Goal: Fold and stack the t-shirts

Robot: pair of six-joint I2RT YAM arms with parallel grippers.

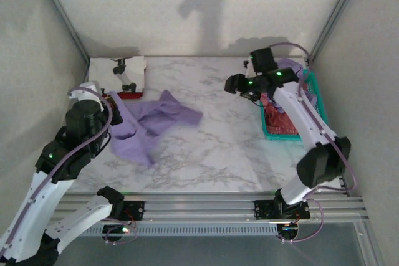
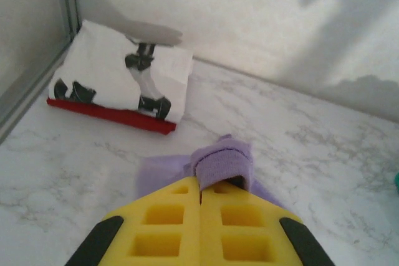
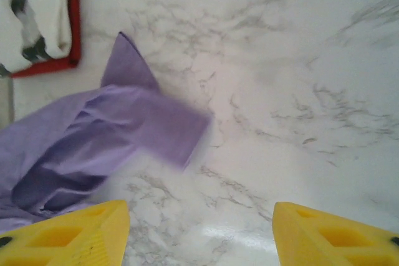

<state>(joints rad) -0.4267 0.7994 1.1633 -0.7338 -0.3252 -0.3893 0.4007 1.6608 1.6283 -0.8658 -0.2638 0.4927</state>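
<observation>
- The lavender t-shirt (image 1: 156, 121) lay crumpled and unfolded on the marble table (image 1: 237, 151). It sat just beside the folded stack, on the stack's near-right side, with one sleeve pointing away from it.
- A bunched fold of that shirt (image 2: 222, 161) was pinched in the left gripper (image 2: 201, 185). Its yellow fingers (image 2: 165, 222) were pressed together on the cloth, near the stack's front edge.
- The folded stack sat in the table's far left corner: a white t-shirt (image 2: 118, 73) on top of a red t-shirt (image 2: 115, 115), whose edge showed beneath it.
- The white shirt carried black print (image 2: 146, 85). It looked like figure shapes, and no lettering could be read.
- The right gripper (image 3: 199, 219) hung over bare marble, well to the right of the stack. Its fingers (image 3: 75, 235) were spread wide with nothing between them, and the lavender shirt's sleeve tip (image 3: 181, 132) was just ahead of them.
- A teal mesh basket (image 1: 280, 136) stood at the table's right edge, well apart from the stack. It held a coral-red t-shirt (image 1: 279, 121), and another lavender t-shirt (image 1: 290, 66) was heaped at its far end.
- No writing could be made out on the basket clothes.
</observation>
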